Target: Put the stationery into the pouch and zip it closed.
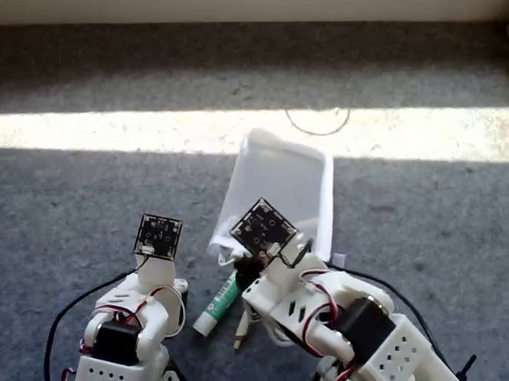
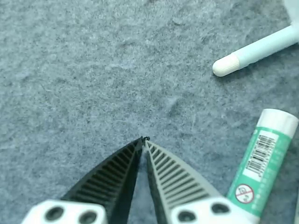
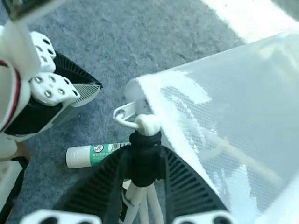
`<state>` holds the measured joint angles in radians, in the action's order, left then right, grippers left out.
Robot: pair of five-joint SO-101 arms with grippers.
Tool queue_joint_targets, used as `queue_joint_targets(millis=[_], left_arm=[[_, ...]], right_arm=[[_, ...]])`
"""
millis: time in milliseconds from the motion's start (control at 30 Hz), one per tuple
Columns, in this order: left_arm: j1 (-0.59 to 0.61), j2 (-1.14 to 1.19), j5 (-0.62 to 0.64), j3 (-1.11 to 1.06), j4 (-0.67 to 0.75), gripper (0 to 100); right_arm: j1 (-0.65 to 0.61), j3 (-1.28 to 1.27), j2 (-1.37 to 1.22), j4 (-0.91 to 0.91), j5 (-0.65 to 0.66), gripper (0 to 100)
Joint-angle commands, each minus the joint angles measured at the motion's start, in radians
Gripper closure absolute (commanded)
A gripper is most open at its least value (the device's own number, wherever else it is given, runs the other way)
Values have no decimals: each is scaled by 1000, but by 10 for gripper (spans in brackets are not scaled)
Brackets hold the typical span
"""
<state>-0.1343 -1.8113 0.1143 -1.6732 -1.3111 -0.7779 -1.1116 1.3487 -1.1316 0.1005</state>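
From where I stand, little of the job looks done. The glue stick [image 1: 218, 306] lies out on the grey carpet [image 1: 84, 191], at about 7 o'clock from the white mesh pouch [image 1: 282, 187], between the 2 arm bases. A white pen [image 2: 256, 50] lies close beside it, also outside. Whether anything is already inside the pouch I cannot tell through the mesh. The right gripper [image 3: 145, 156] is clenched on a black thing with white cords by the pouch's near corner, so that arm seems busy with that while 2 items wait. The left gripper [image 2: 143, 141] is closed on nothing, its tips just over bare carpet, with the glue stick just beside it. Room is tight where it matters: the stationery sits in the narrow gap between the arms, and the pouch's near edge is almost under the right wrist. Elsewhere there is plenty of room, with open carpet at 9 and 3 o'clock of the pouch. At 12 o'clock a thin cable loop [image 1: 318, 124] lies in the sunlit strip.
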Motion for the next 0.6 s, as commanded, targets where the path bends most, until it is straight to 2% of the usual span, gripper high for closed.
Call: queue_joint_targets(millis=[0,400,567], left_arm=[[8,-5,8,-24,-5,994],[8,-5,8,-24,-5,994],[4,-5,11,-24,-5,994]], right_arm=[[56,-4,96,2,6,992],[171,-58,274,5,6,992],[177,-87,305,38,6,992]])
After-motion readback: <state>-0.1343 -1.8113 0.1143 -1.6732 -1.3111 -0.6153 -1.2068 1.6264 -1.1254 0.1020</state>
